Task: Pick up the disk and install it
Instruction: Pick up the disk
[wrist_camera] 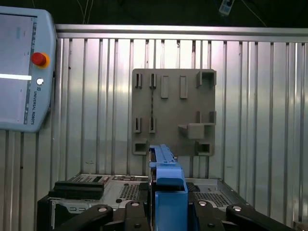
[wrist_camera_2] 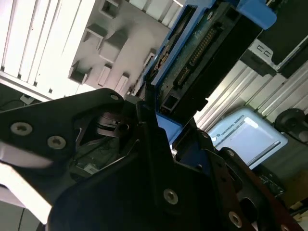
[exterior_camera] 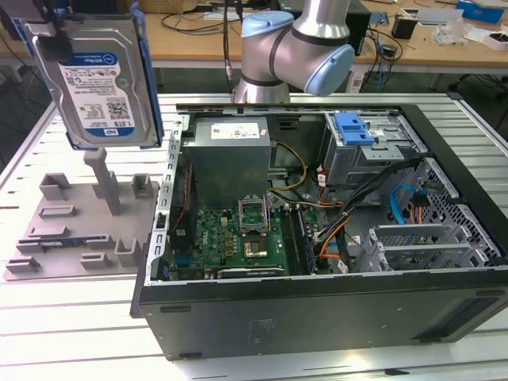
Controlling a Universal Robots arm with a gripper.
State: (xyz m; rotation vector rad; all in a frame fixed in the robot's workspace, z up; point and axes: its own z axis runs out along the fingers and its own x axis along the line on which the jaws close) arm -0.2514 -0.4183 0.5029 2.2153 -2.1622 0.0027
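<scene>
My gripper clamped on the disk at its upper end, hanging above the fixture tray, long axis near vertical, label facing the exterior view.

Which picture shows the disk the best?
The exterior view. There the disk is up in the air with its whole labelled face toward the camera. In the first wrist view it is edge-on, a thin blue-railed strip. In the second wrist view its connector end is up close.
</scene>
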